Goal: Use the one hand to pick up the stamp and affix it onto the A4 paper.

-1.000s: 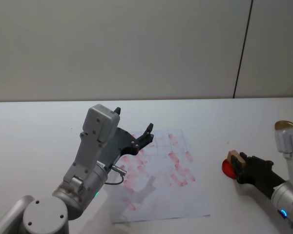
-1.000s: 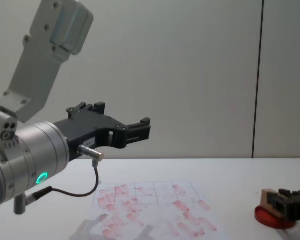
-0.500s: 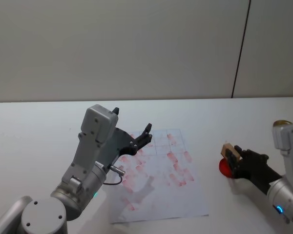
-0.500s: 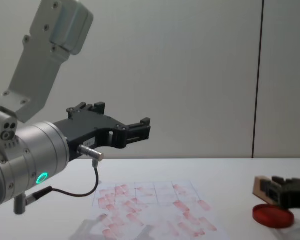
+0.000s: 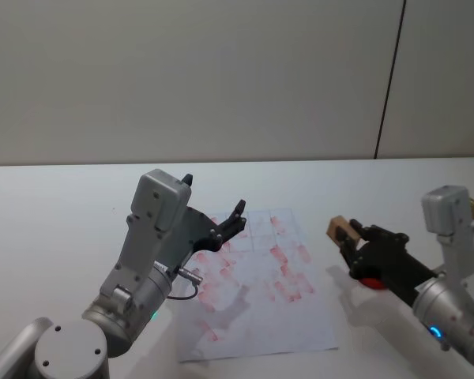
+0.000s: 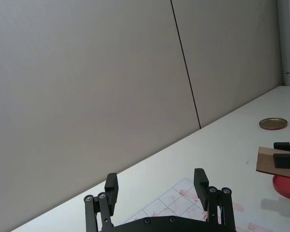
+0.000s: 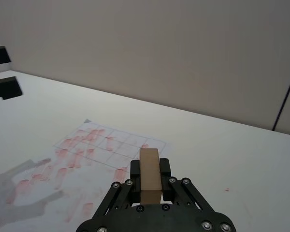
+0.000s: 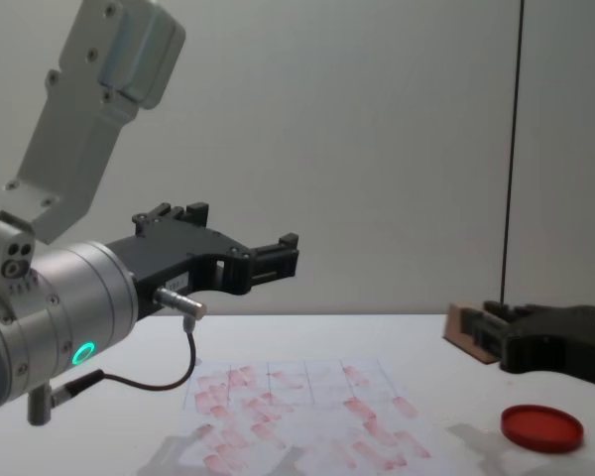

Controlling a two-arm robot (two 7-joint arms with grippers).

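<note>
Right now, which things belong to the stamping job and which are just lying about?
Job:
stamp, held in the right gripper, jaws shut
A4 paper

Lying about:
red ink pad
brass-coloured disc, at the table's right
left gripper, parked open above the paper

We read: stamp (image 5: pixel 337 229) light tan wood; paper (image 5: pixel 261 324) white, faint grid, scattered pinkish-red rectangular marks; pad (image 8: pixel 541 426) solid red; table (image 5: pixel 55 213) plain white; wall (image 5: pixel 221 79) flat grey.
</note>
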